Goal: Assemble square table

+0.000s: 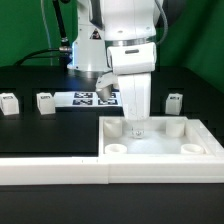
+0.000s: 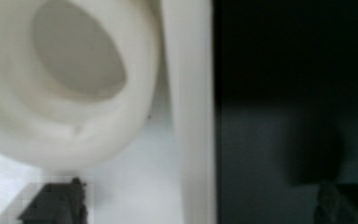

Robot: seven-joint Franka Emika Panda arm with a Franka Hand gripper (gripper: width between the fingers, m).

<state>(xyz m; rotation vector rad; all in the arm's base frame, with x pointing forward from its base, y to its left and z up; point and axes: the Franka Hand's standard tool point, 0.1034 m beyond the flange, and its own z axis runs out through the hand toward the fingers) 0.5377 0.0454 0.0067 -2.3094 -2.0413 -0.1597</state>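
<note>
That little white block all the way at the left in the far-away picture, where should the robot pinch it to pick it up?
Probably from straight above, pinching the leftmost leg across its two flat side faces, near the top. It stands on the black table, well apart from the next leg, so there looks to be free room for the jaws on both sides. Its flat sides should give a steadier hold than its corners.

Robot lab, likely: green backdrop [image 1: 28, 25], black table [image 1: 45, 132], marker board [image 1: 88, 98].

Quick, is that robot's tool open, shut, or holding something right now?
Tool: open; it is low over the square table top, and the wrist view shows its fingers apart.
</note>
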